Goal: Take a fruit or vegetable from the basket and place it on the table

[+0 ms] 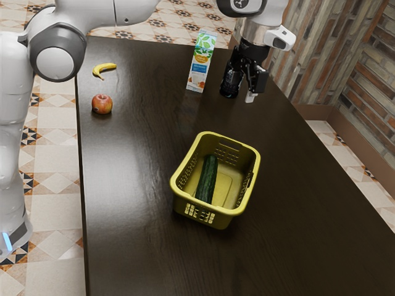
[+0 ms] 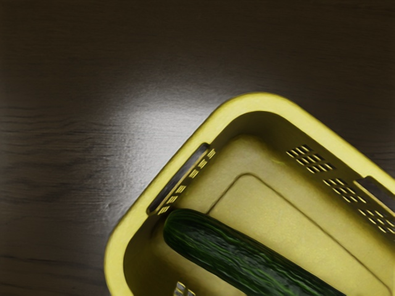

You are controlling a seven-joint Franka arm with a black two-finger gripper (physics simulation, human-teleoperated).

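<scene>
The black gripper (image 1: 251, 69) is beyond the basket in the exterior view, toward the table's far right edge, pointing down; its opening is hard to make out. The yellow basket (image 1: 255, 161) stands upright on the dark table (image 1: 136, 209). Inside, a dark green cucumber (image 1: 207, 179) lies lengthwise, closer to the exterior view's left wall. From the hand, the wrist view looks down on the basket (image 2: 256, 102) and the cucumber (image 2: 231, 253), one rounded end lying near a wall with a handle slot. Nothing touches the cucumber from above.
On the exterior view's left side of the table are a banana (image 1: 104, 68) and a red apple (image 1: 102, 104). A carton (image 1: 201, 63) stands at the far side, with a dark bottle-like object (image 1: 230, 84) beside it, partly overlapped by the gripper. A brick wall rises beyond the right edge.
</scene>
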